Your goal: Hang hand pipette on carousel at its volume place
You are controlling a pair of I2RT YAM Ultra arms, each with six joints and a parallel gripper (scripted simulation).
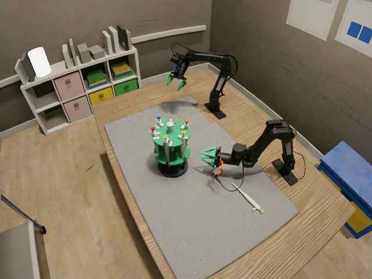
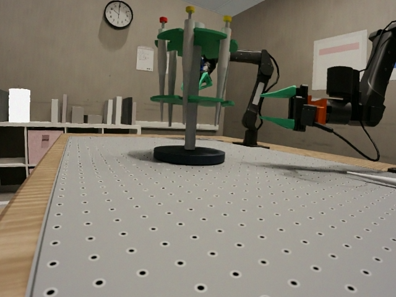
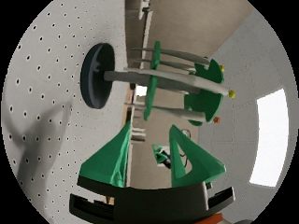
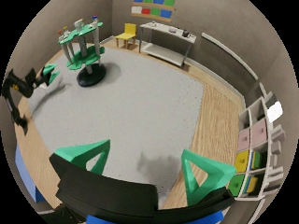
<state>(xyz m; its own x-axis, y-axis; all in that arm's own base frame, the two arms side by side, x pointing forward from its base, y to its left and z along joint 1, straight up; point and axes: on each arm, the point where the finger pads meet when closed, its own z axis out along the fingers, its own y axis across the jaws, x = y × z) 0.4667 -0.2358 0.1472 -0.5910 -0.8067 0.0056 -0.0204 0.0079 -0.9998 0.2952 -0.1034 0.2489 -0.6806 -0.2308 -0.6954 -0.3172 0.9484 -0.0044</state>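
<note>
The loose white pipette [image 1: 249,199] [image 2: 377,177] lies on the grey mat, its yellow button [image 1: 262,211] toward the right corner; the print is unreadable. The carousel's green head [image 1: 177,139] [image 2: 171,33] [image 4: 77,34] carries several upright pipettes with red [image 1: 153,128] [image 2: 163,20], blue [image 1: 158,117], orange [image 1: 186,121] and yellow [image 1: 165,137] [image 2: 190,9] buttons. Slot marks are too small to read. My left gripper [image 1: 201,156] [image 2: 260,106] [image 3: 150,127] is partly open and empty, level, beside the carousel. My right gripper [image 1: 172,86] [image 4: 147,149] is wide open and empty, high beyond the carousel.
The carousel stands on a round dark base [image 1: 173,171] [image 2: 189,156] [image 3: 97,77] [image 4: 92,76] on the grey mat [image 1: 192,228]. The left arm's cable hangs in a loop near the loose pipette's thin end. Shelves [image 1: 47,103] stand beyond the table.
</note>
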